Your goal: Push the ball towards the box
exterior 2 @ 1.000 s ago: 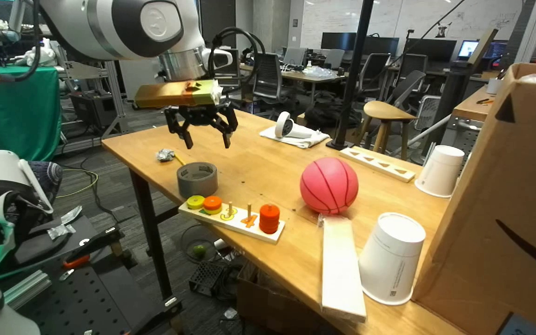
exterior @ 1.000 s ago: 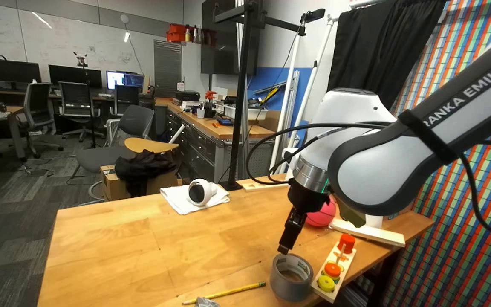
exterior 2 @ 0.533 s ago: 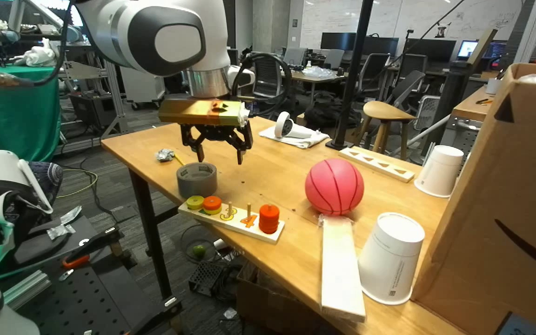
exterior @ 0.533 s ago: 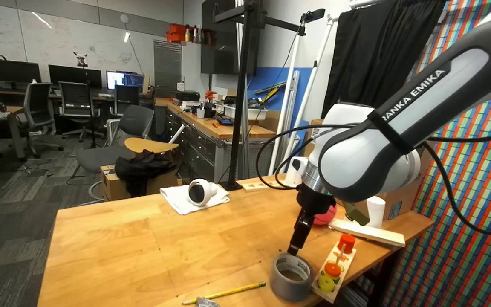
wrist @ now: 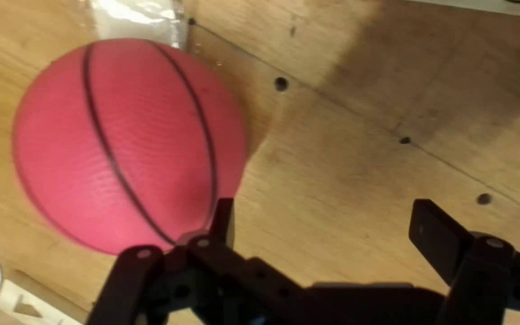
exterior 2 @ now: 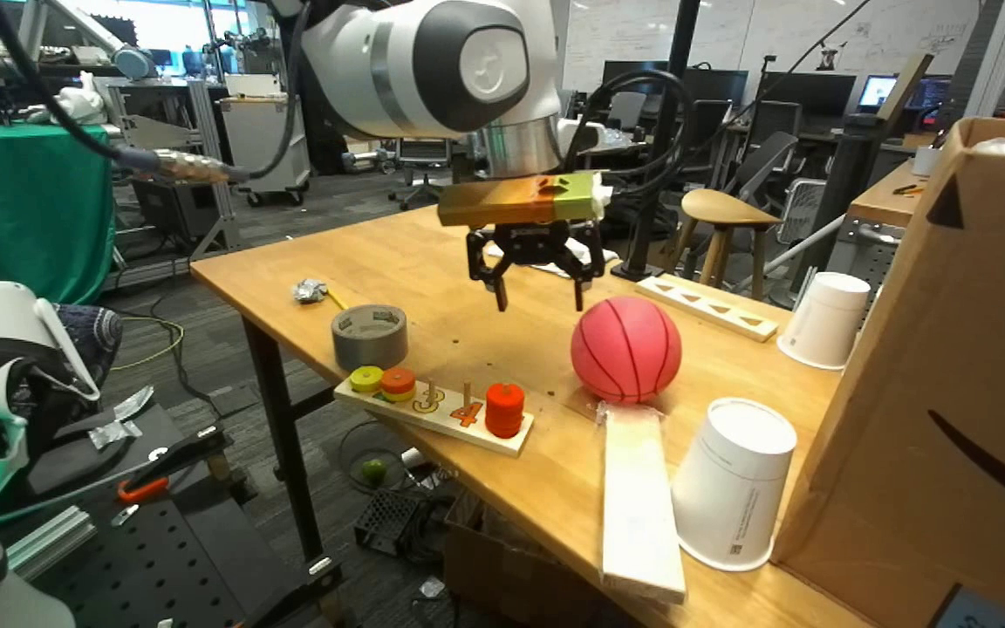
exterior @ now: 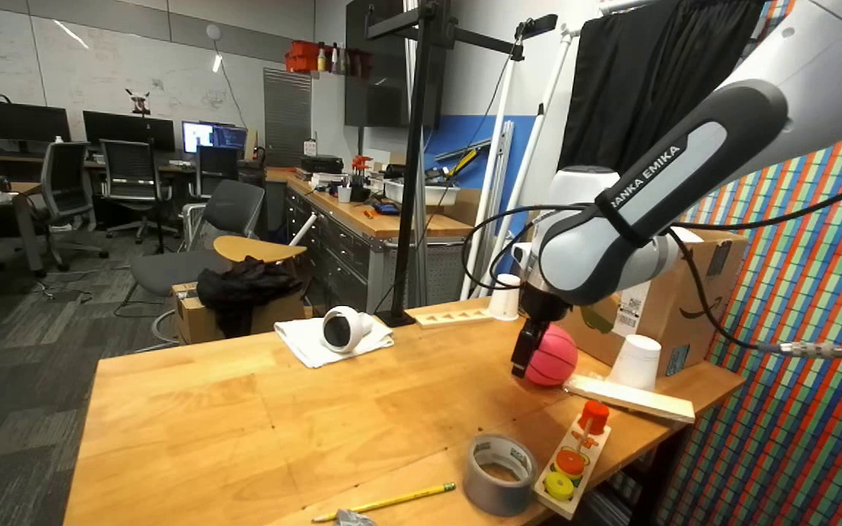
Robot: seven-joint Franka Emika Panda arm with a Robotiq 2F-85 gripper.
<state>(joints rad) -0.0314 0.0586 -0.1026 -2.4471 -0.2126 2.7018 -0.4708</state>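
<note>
Presently, a board [exterior 2: 642,506] lies just beside the ball [exterior 2: 626,351] on the table [exterior 2: 520,349]; a cup [exterior 2: 734,488] stands partly between ball and box [exterior 2: 930,375], whose white label [exterior: 631,310] shows only in an exterior view. Jaws apart, empty.

glare whitens plastic wrap [wrist: 136,20] and soft shadows patch the table [wrist: 323,189].
</note>
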